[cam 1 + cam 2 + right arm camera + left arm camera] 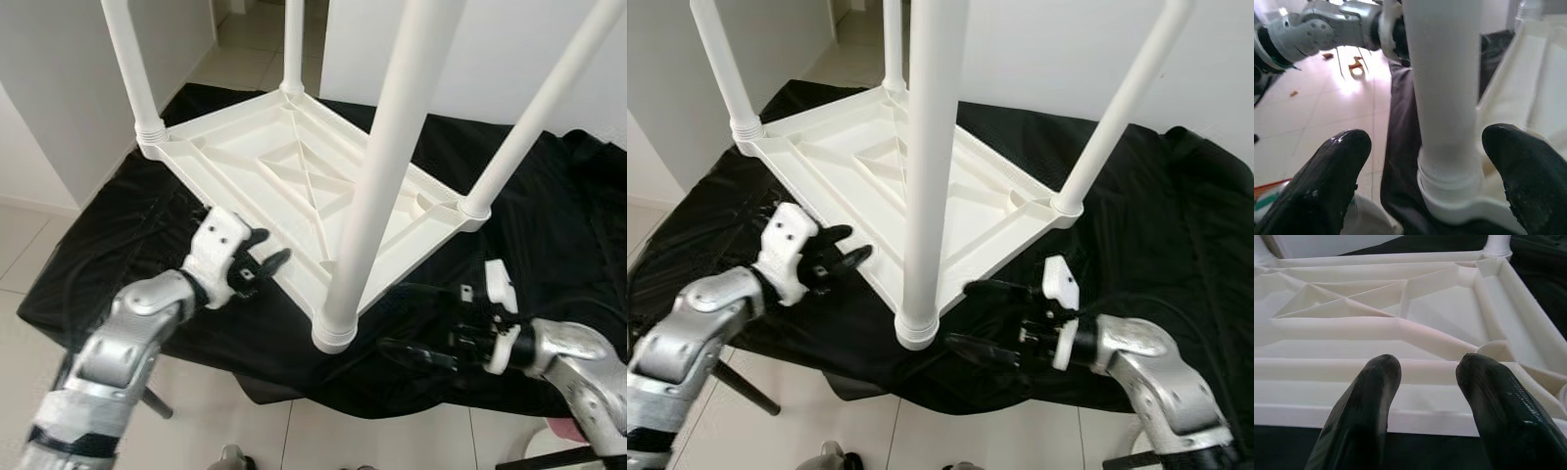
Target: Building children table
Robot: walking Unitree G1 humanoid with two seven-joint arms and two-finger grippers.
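White plastic table (294,176) lies upside down on the black cloth (549,225) with four legs up — the right gripper (985,318), fingers wide apart, must close on the nearest leg (931,147), while the left gripper (266,266) waits open by the rim.

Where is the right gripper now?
In the head views, the right gripper sits open at lower right, fingers still short of the nearest table leg's base.
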